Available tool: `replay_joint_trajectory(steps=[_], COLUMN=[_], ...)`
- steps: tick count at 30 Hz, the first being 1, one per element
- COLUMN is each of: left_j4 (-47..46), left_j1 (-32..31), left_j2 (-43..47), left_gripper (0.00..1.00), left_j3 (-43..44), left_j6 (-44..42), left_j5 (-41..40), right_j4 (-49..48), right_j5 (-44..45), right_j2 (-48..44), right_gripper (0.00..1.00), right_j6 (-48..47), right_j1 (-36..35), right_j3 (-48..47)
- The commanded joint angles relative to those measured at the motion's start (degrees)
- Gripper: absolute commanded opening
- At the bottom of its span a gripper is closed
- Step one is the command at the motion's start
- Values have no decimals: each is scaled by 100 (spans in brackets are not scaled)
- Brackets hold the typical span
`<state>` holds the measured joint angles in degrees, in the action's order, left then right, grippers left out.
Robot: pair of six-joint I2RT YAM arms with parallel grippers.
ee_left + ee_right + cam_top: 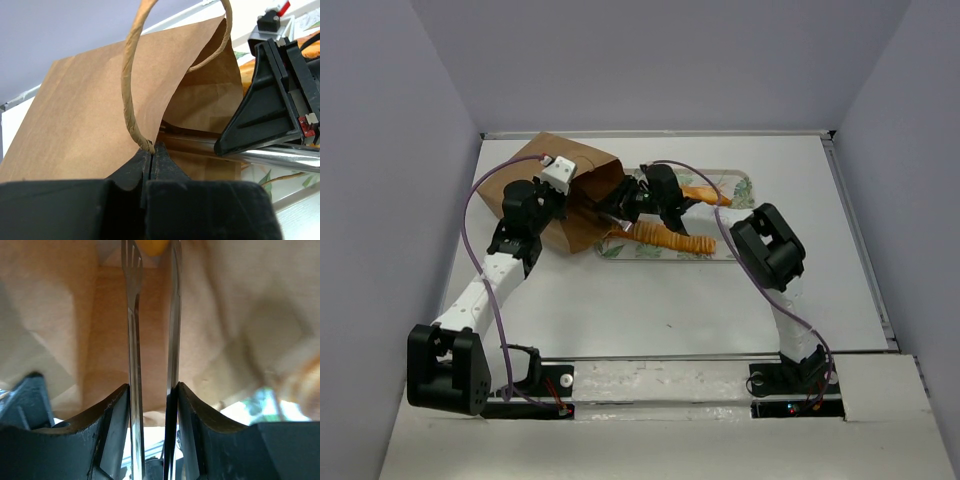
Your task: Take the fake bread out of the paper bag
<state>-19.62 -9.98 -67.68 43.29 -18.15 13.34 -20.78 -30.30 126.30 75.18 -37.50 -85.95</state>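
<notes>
closest to my left wrist camera, the left claw (151, 152) is pressed together on the rim of the bag (100, 100), right where its cord handle (127, 75) is rooted. the bag lies on its side on the counter (660, 310), mouth facing the tray (725, 222), and the mouth stands open beside that pinch. my right claw (152, 387) is clamped on a pair of metal tongs (134, 340), one finger against each arm, and the tongs reach far into the bag. at their far tips i see a bit of yellow-orange bread (152, 245) between the two arms, well inside the bag; whether the tips actually squeeze it i cannot tell. outside, a ribbed loaf (670, 238) lies along the near side of the tray, one end just beside the bag's mouth. another loaf (705, 194) lies farther back on the tray, partly hidden behind the right wrist.
</notes>
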Motion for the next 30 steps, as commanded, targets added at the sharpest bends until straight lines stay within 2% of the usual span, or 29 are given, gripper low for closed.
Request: replay_joint_trajectory(steps=[1,11,24,30], left_j4=[-200,-429,-192,-367], left_j1=[-101,-127,-127,-127], left_j2=[71,88,695,546], left_gripper=[0,0,0,0], left_j3=[101,83,-242,-189], left_j6=[-118,57,154,128], left_j5=[-7,396,1074,1329], right_j4=[-58,-181,-164,-146], right_j5=[16,420,815,465], right_j2=[-229,-238,132,448], right_gripper=[46,49,50,50], right_j6=[-153,251,445,542], right_j1=[-232,-337,-337,-337], right_j3=[-466,-598,-950,-1204])
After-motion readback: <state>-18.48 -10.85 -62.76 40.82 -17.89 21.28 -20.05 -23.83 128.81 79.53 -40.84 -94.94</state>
